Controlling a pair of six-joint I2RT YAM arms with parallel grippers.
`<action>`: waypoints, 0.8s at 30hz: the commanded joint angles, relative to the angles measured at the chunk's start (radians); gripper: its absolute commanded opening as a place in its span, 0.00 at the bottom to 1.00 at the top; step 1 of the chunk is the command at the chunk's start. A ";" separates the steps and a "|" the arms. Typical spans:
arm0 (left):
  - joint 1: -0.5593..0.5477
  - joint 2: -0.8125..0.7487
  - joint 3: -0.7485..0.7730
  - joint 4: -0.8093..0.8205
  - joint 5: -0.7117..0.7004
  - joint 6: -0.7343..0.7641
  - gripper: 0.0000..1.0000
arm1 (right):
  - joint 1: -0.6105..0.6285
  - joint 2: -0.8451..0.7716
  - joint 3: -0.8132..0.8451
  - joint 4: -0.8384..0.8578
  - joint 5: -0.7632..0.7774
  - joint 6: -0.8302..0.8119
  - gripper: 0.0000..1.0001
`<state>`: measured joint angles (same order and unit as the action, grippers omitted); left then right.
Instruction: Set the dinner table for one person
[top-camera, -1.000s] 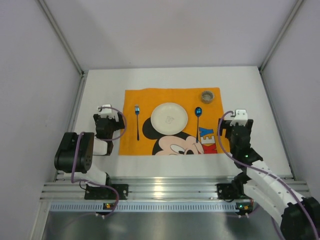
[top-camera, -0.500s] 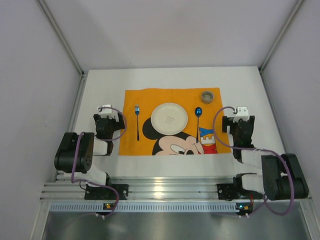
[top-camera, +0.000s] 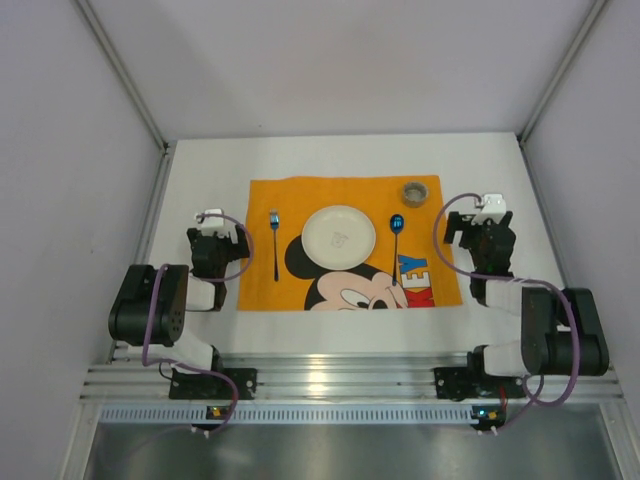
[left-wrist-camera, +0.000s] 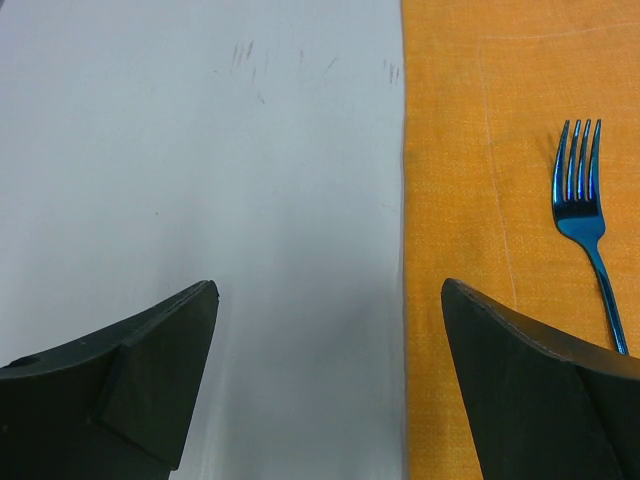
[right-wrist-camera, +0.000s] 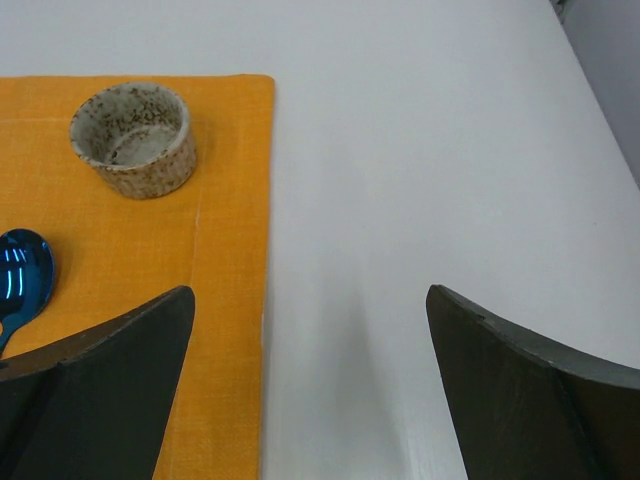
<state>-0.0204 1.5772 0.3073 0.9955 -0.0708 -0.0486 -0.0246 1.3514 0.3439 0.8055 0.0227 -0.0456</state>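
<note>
Top external view: white table (top-camera: 200, 180) spans the whole work area, with the orange cloth (top-camera: 300, 195) lying flat at its middle. On the cloth, the plate (top-camera: 339, 238) is at centre, the fork (top-camera: 275, 245) left of it, the spoon (top-camera: 396, 240) right of it, and the cup (top-camera: 415, 192) at the far right corner.

Left gripper (left-wrist-camera: 330, 290) has its fingers apart with nothing between them. It sits over the cloth's left edge, with the fork near its right finger. Right gripper (right-wrist-camera: 310, 290) also has its fingers apart and is empty. It sits over the cloth's right edge, with the cup and the spoon bowl off to its left.

Judgement: the setting looks done or nearly so, and the step in hand is likely parking. To do it well, each gripper should rise before pulling back, so that no finger catches a cloth edge and drags it. The left one should keep off the fork, the right one off the spoon.

Counts: one cloth, one plate, one fork, one spoon, one cup, two grippers. No knife in view.
</note>
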 joint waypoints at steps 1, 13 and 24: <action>0.002 -0.003 0.013 0.091 0.012 0.009 0.99 | -0.038 0.078 0.004 0.170 -0.136 0.056 1.00; 0.002 -0.003 0.013 0.091 0.011 0.009 0.99 | 0.009 0.100 -0.097 0.374 -0.061 0.006 1.00; 0.002 -0.005 0.013 0.092 0.011 0.009 0.99 | 0.015 0.100 -0.095 0.371 -0.056 0.004 1.00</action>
<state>-0.0204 1.5772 0.3073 0.9955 -0.0708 -0.0486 -0.0216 1.4490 0.2253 1.1133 -0.0338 -0.0437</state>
